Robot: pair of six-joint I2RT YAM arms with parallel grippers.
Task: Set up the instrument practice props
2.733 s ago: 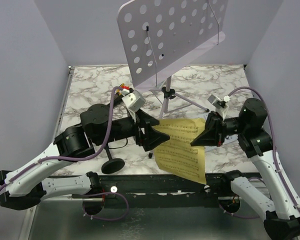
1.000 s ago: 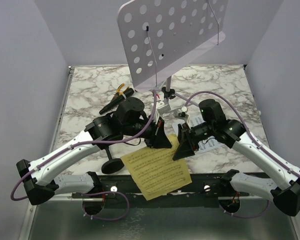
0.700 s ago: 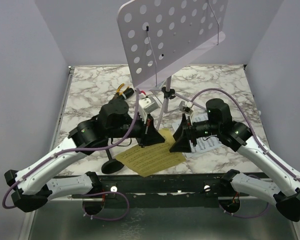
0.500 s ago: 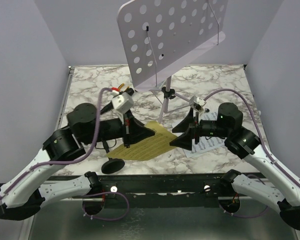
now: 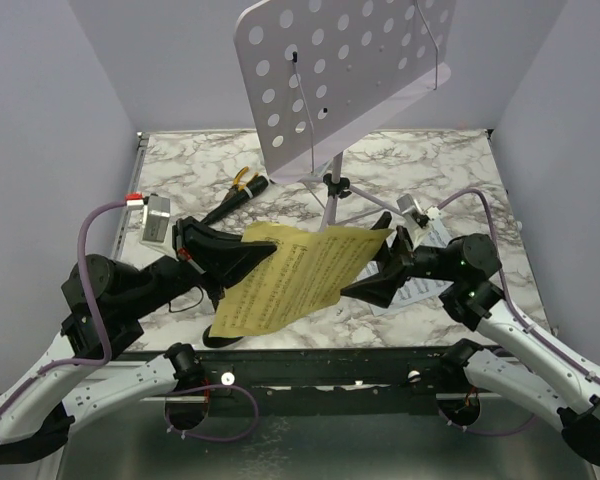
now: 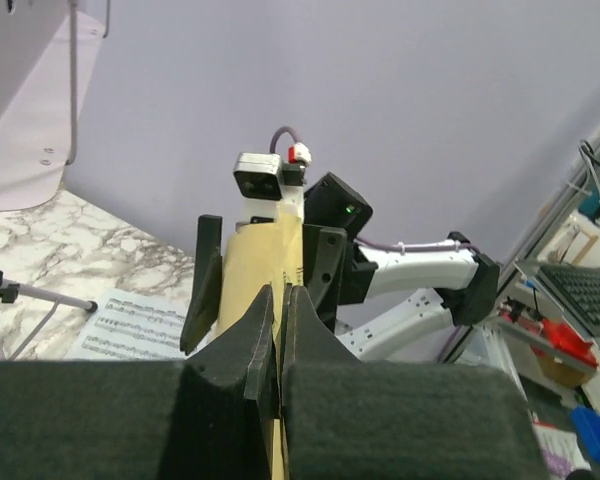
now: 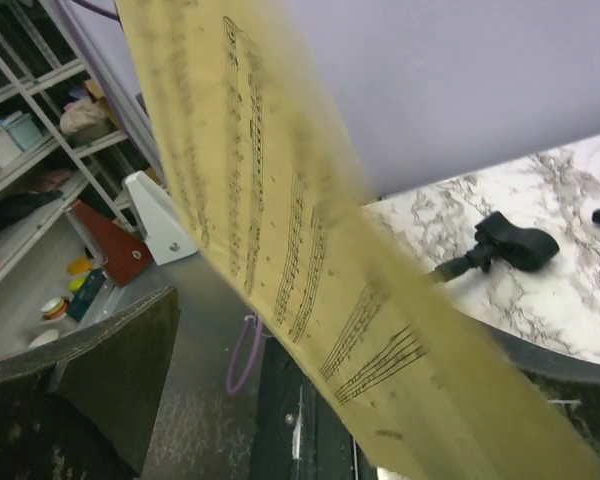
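Observation:
The lilac music stand [image 5: 340, 70] rises at the back on its thin tripod [image 5: 330, 205]. My left gripper [image 5: 260, 255] is shut on the yellow sheet-music page [image 5: 295, 275] and holds it up off the table; in the left wrist view the page [image 6: 265, 260] runs between the closed fingers [image 6: 305, 330]. My right gripper [image 5: 375, 270] is open, with its jaws on either side of the page's right edge and not pinching it. In the right wrist view the page [image 7: 310, 250] crosses in front. A white sheet-music page [image 5: 420, 290] lies under the right arm. The black microphone [image 5: 225, 208] lies at the back left.
Yellow-handled pliers [image 5: 244, 180] rest beside the microphone. The mic stand's round base [image 5: 230, 343] pokes out under the yellow page near the front edge. Lilac walls close in the marble table [image 5: 180, 160] on three sides.
The left gripper has pulled back to the left and taken over the yellow page from the right gripper. The right gripper's jaws have spread wide and let go of the page.

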